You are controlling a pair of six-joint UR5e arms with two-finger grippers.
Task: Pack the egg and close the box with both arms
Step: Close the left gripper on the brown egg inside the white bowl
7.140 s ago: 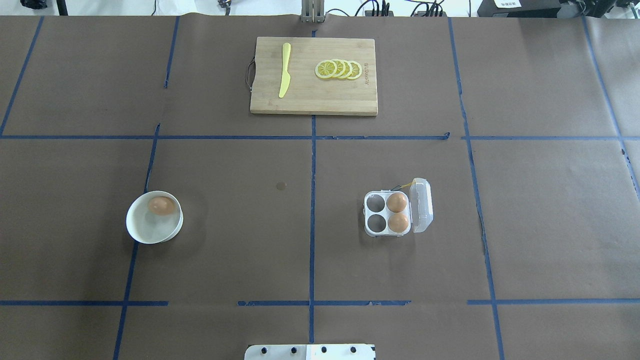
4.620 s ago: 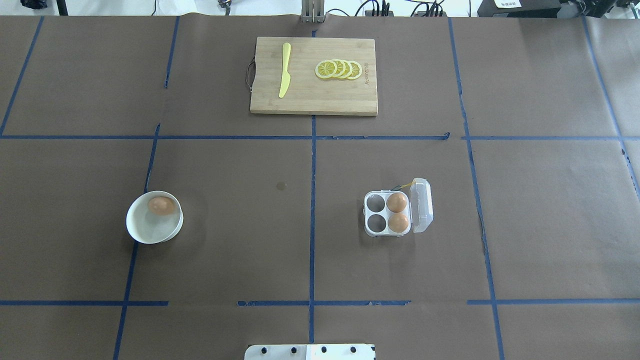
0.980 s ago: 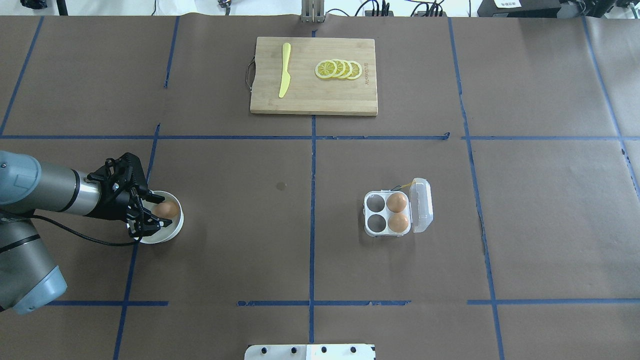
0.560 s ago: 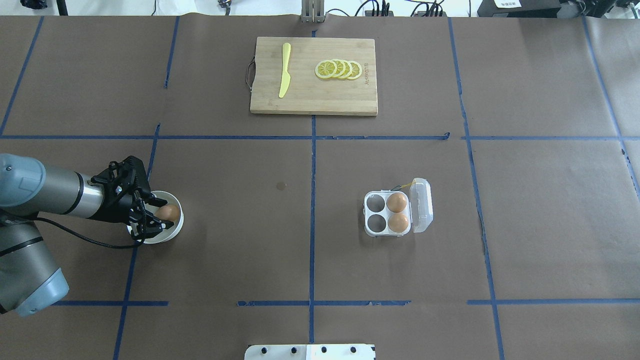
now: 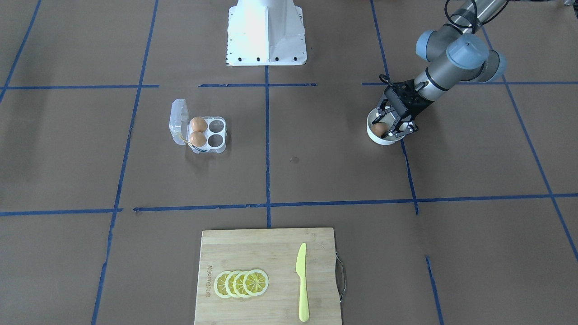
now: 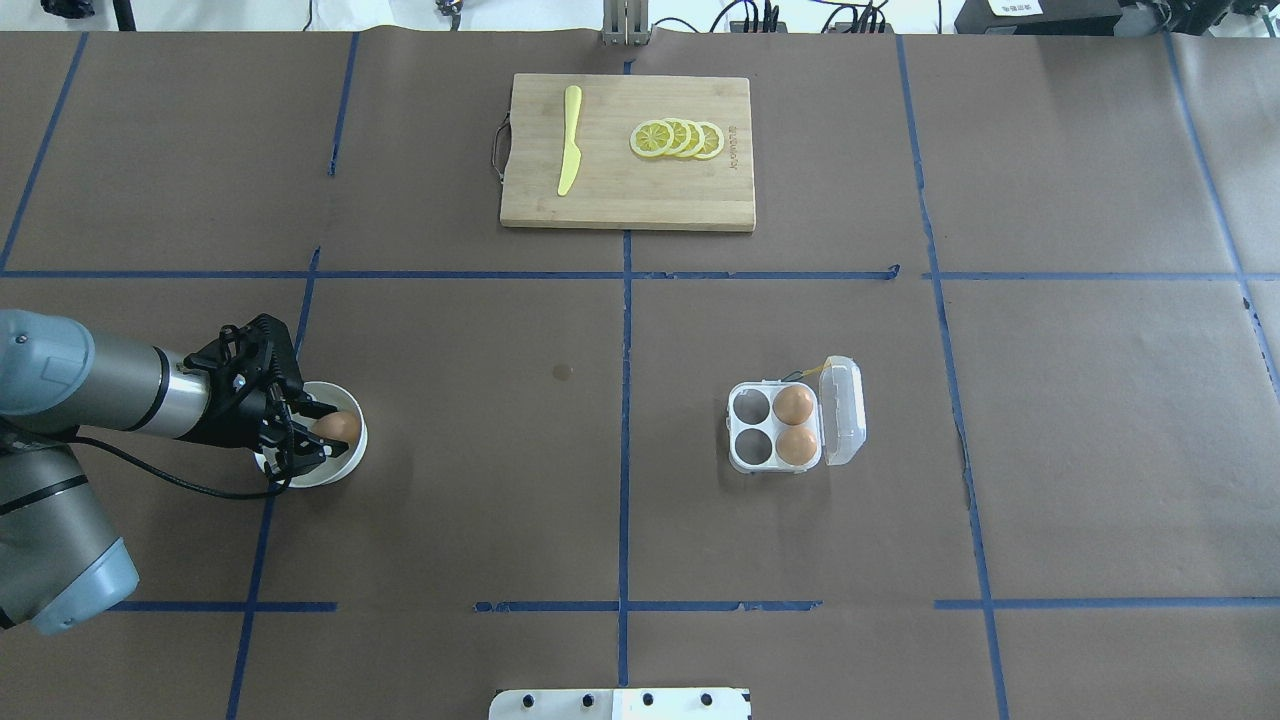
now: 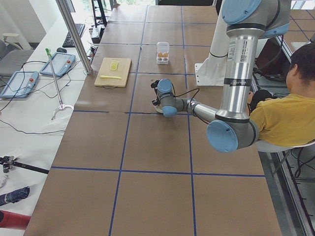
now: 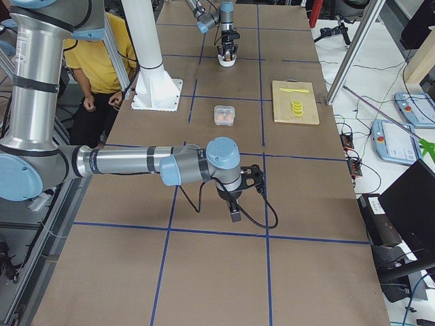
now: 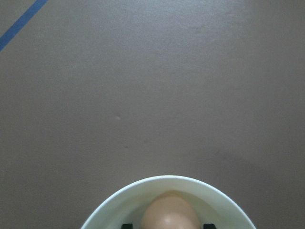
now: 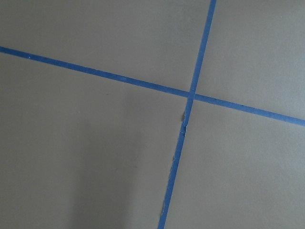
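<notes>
An orange-brown egg [image 6: 340,427] lies in a round white bowl [image 6: 330,474] at the table's left. My left gripper [image 6: 306,436] reaches into the bowl, open, with a finger on each side of the egg; the left wrist view shows the egg [image 9: 170,213] between the fingertips. The clear egg carton [image 6: 752,445] stands right of centre, its lid [image 6: 843,412] open on the right side. Two eggs [image 6: 794,405] [image 6: 797,446] fill its right cells; the left cells are empty. My right gripper [image 8: 234,212] shows only in the exterior right view, high over bare table; I cannot tell its state.
A wooden cutting board [image 6: 627,195] with a yellow knife [image 6: 569,140] and lemon slices [image 6: 678,138] lies at the far middle. The white pedestal [image 5: 266,31] stands at the robot's side. A person in yellow [image 7: 283,120] sits by it.
My left arm has come in from the left and lowered its open gripper into the bowl, around the egg. The carton and its eggs have not moved.
</notes>
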